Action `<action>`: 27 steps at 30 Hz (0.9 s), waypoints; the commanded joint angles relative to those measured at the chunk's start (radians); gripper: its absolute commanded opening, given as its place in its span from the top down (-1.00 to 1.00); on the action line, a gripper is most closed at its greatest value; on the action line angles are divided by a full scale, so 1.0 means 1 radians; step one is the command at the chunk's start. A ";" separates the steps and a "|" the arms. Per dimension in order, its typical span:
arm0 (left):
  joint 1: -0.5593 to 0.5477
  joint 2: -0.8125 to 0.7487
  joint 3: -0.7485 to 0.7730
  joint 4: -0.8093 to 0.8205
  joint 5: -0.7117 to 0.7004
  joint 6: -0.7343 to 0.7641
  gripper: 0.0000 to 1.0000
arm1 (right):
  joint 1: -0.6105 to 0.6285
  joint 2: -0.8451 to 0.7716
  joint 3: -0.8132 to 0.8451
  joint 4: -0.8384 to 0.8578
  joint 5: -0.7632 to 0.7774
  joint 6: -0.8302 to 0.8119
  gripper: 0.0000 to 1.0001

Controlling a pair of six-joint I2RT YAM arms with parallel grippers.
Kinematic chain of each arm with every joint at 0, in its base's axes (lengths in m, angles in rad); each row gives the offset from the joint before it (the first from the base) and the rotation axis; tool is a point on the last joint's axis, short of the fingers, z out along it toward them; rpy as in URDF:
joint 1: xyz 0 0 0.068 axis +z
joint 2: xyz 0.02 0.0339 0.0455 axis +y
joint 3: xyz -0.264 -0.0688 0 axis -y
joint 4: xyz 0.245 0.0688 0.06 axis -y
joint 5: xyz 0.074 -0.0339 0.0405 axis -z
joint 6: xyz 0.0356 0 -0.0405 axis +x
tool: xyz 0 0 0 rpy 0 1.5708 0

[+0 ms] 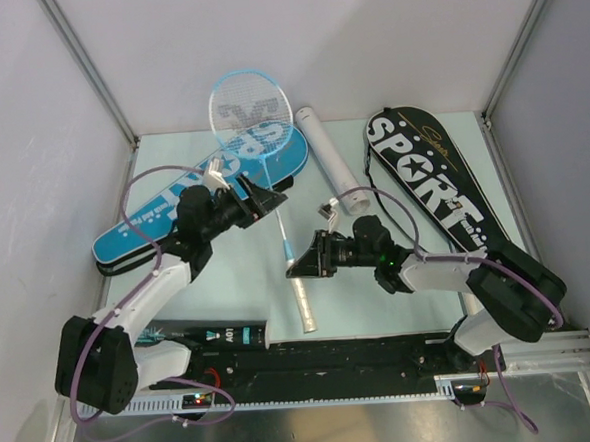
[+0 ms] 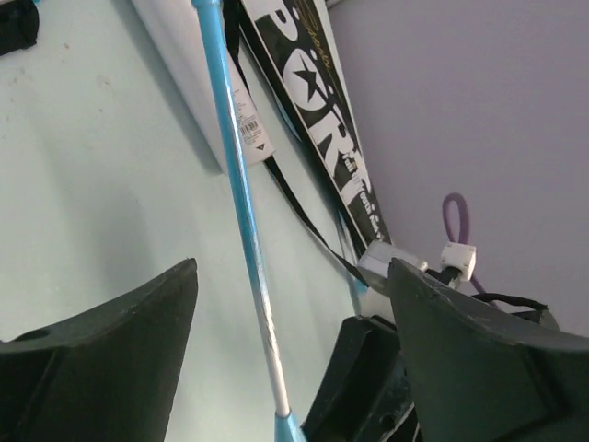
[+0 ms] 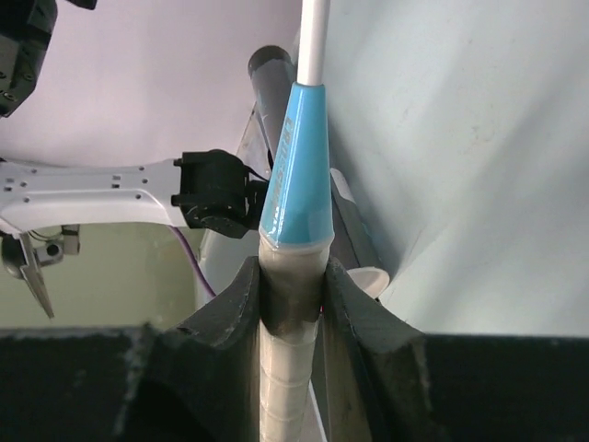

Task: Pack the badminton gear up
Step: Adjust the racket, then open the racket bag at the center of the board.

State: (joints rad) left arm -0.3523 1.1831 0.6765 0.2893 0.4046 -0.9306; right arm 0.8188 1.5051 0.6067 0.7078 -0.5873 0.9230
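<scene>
– Light-blue, that racket (image 1: 250, 111) head. Where is it?
– In the upper middle of the top view, held up in the air above the wide end of the blue cover (image 1: 140, 227). That cover runs slantwise from there down to the left side of the table (image 1: 239, 285). The racket's shaft comes down toward the centre, and its pale wrapped handle ends near the bottom middle.
– What about the right gripper (image 3: 293, 276)?
– It is clamped on the racket. In its wrist view both fingers press the wrapped handle just below the blue cone, with no gap on either side.
– And the left gripper (image 1: 272, 198)?
– Its fingers are spread wide and it has hold of nothing. Its wrist view shows the blue shaft passing between the two fingers and touching neither. From above it sits just left of the shaft, just below the head, at the edge of the blue cover.
– And the other gear?
– The white tube (image 1: 329, 159) lies slanted just right of the racket head. The black "SPORT" cover (image 1: 435, 187) is in the upper right, well apart from the racket. The black tube (image 1: 207, 336) lies along the lower left, by the left arm's base.
</scene>
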 commanded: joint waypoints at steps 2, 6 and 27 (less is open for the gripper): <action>0.002 -0.034 0.186 -0.355 -0.013 0.370 -0.78 | -0.066 -0.158 -0.017 0.050 0.053 0.018 1.00; 0.002 -0.034 0.262 -0.549 -0.125 0.584 -0.77 | -0.142 -0.248 -0.016 -0.095 0.050 -0.013 1.00; 0.126 0.651 0.690 -0.756 -0.420 1.538 -0.50 | -0.233 -0.884 0.009 -0.814 0.314 -0.301 1.00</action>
State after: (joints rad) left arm -0.2737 1.7699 1.2854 -0.4473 -0.0441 0.4778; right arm 0.5930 0.6960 0.5709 -0.0330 -0.3737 0.7025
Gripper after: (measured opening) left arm 0.761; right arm 0.295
